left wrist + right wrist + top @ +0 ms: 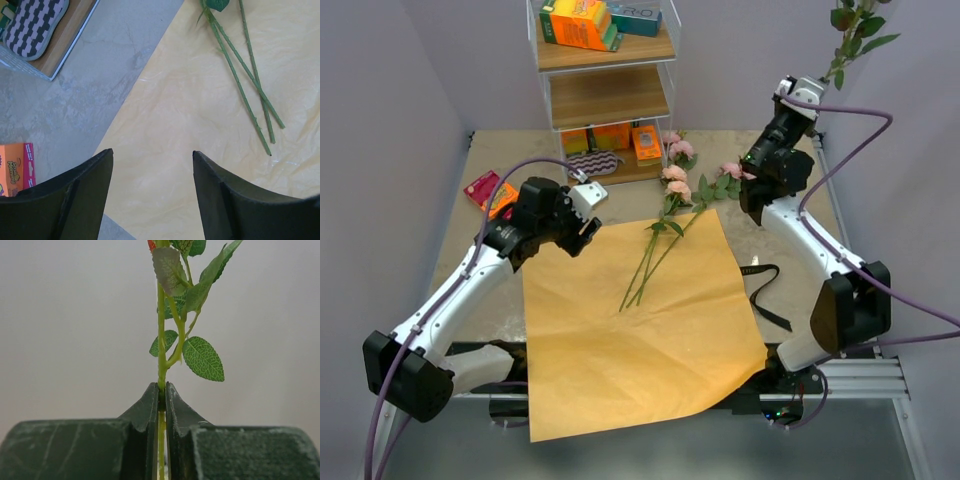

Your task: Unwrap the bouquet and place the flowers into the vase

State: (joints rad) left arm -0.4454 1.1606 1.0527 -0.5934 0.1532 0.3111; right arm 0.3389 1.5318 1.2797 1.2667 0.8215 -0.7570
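Remote view: my right gripper (161,390) pinches one leafy rose stem (161,355) aloft at far right. My left gripper (152,155) hangs open over the orange paper (640,340), across whose far edge the other roses (665,215) lie. Boxes (578,22) sit on the shelf rack (610,98) behind.

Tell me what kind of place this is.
Probably a robot lab test cell: plain grey walls box in the table, an aluminium rail fronts it, and a wire shelf holds boxes.
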